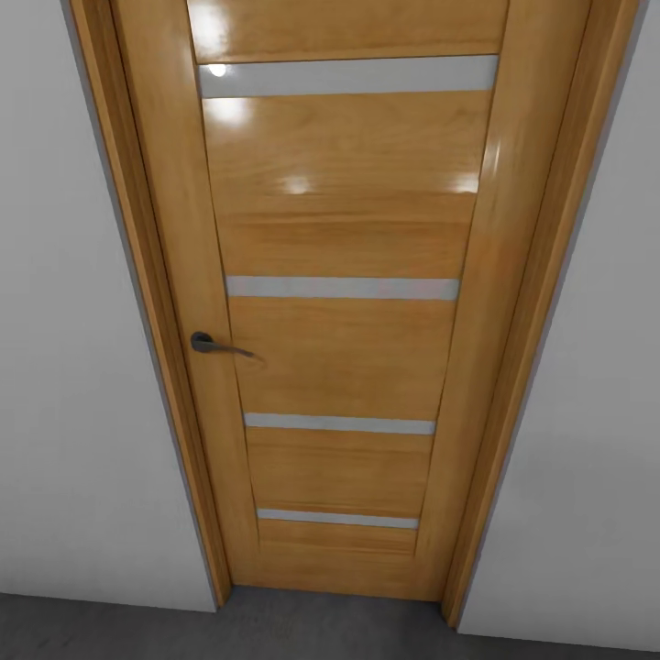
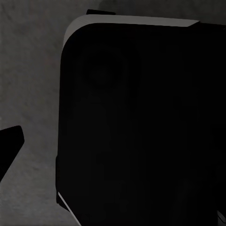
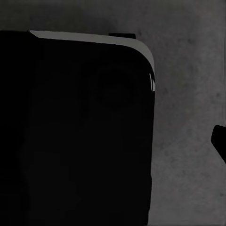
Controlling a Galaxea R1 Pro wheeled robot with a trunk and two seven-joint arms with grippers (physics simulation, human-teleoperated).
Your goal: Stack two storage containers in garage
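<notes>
Head view faces a shut glossy orange wooden door (image 1: 348,302) with grey glass strips and a dark lever handle (image 1: 215,345), grey-white walls (image 1: 73,367) on both sides, dark grey floor (image 1: 110,628) below. Both wrist views: black robot body (image 2: 141,132) over dark mottled floor. Grippers' state: cannot tell. Red-orange containers nowhere visible here, so likely in transit; carrying and stacking seemingly all left

Black rounded robot body (image 3: 75,132) over mottled dark grey floor (image 3: 188,94).
</notes>
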